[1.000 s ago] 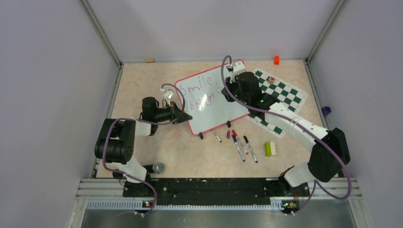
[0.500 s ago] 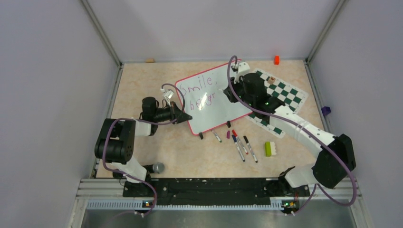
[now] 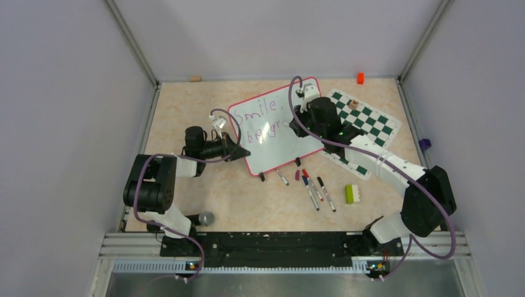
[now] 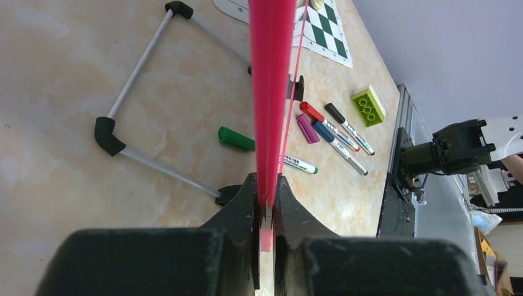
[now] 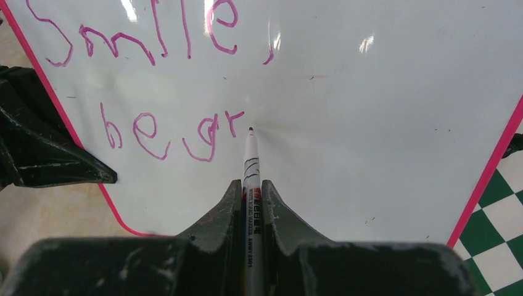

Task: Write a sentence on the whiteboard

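The whiteboard (image 3: 282,147) stands tilted at mid-table, white with a red-pink rim (image 4: 271,92). My left gripper (image 3: 242,152) (image 4: 266,185) is shut on the rim at the board's near left edge. The sentence (image 3: 259,121) (image 5: 166,132) is magenta handwriting in two lines, "Smile," above "be gr". My right gripper (image 3: 295,121) (image 5: 250,185) is shut on a white marker (image 5: 251,157). The marker's tip rests at the board just right of the "r".
A green-and-white chess mat (image 3: 370,124) lies to the right of the board. Several markers (image 3: 316,189) (image 4: 336,132) and a green brick (image 3: 351,193) (image 4: 368,105) lie in front. A green cap (image 4: 235,139) and the board's wire stand (image 4: 154,55) sit beneath it. An orange block (image 3: 360,78) sits at the back.
The right gripper with the marker swung up and right off the writing, then came back to the second line's end. The left gripper has kept its hold on the board.
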Action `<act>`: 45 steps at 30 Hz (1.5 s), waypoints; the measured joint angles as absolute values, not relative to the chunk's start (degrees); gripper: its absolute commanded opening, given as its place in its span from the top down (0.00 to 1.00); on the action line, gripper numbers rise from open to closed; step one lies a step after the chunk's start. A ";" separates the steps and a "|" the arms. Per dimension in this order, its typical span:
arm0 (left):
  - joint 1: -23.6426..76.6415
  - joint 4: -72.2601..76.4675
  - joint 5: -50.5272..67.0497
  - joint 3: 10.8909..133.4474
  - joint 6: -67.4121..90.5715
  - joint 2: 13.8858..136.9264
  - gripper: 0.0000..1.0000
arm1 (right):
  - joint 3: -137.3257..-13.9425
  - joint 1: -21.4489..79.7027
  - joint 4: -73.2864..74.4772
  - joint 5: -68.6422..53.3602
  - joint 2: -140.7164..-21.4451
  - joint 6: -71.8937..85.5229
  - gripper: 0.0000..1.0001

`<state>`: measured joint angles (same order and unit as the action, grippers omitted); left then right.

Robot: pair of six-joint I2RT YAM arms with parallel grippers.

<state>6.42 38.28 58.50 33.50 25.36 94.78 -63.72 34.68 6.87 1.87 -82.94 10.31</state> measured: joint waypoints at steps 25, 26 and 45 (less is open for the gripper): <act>6.42 38.15 58.48 33.50 25.43 94.78 1.00 | -64.93 34.68 7.01 3.75 -84.95 10.28 1.00; 6.42 38.15 58.48 33.50 25.43 94.78 1.00 | -65.17 34.68 6.90 3.73 -85.12 10.28 1.00; 6.42 38.09 58.50 33.50 25.41 94.78 1.00 | -66.50 34.68 6.98 0.99 -85.95 10.15 1.00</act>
